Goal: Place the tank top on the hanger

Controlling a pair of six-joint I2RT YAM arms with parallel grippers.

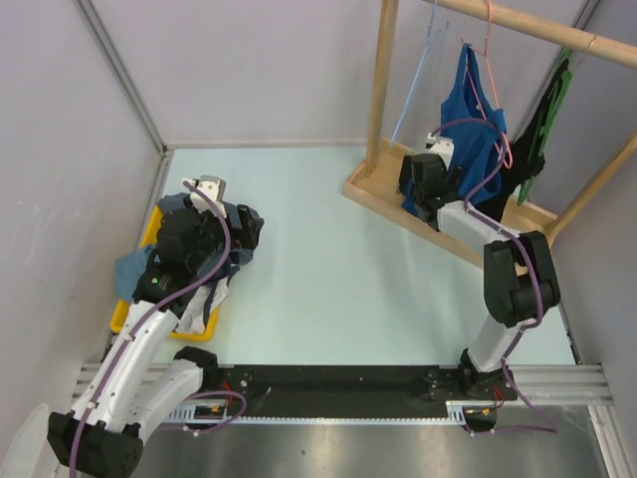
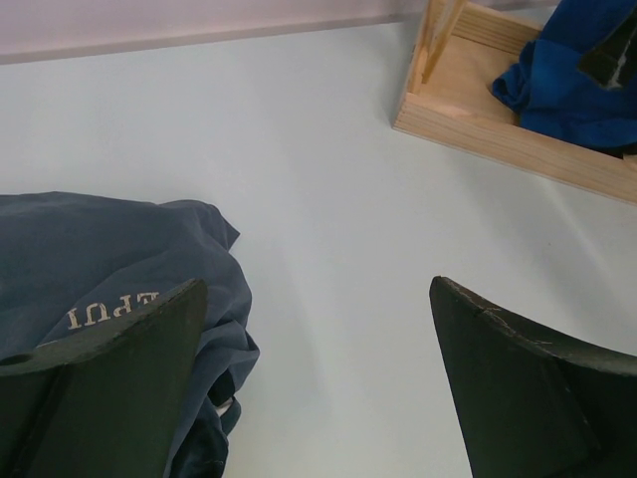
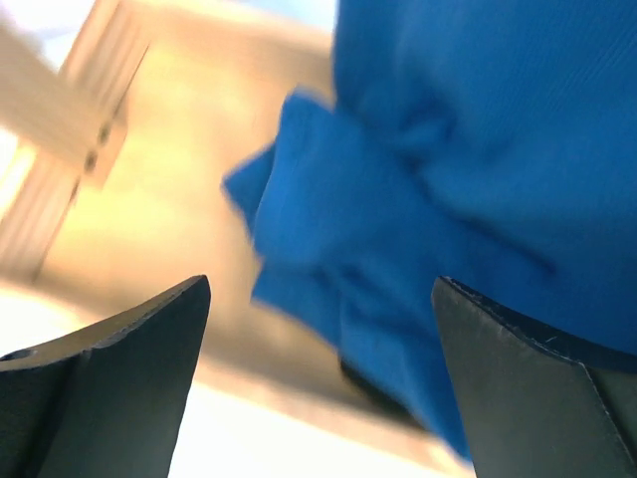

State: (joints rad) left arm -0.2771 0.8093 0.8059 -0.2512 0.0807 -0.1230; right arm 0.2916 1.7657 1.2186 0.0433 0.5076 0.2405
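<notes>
Landmark: wooden rack (image 1: pixel 381 90), standing at the far side of the table (image 1: pixel 328 269).

- Tank top (image 1: pixel 470 105): hangs below the rack's rail on the hanger (image 1: pixel 491 40), whose hook sits over the rail. Pink wire shows along 1 edge of the cloth. Its lower folds bunch down onto the rack's base board.
- Your right gripper (image 3: pixel 318 398): down at the rack's base, just in front of those lower folds. It is spread wide with nothing between the fingers. Blue cloth lies ahead of the tips; the view is blurred, so contact cannot be told.
- Your left gripper (image 2: pixel 318 388): well apart from the rack, across the table. It is spread wide and holds nothing, over bare table just beside the dark printed shirt (image 2: pixel 109 249).
- 2 more hangers share the rack's rail: a light blue hanger (image 1: pixel 413 90) near the post, and a green hanger (image 1: pixel 557 85) carrying black cloth (image 1: pixel 532 129) on the tank top's other side.
</notes>
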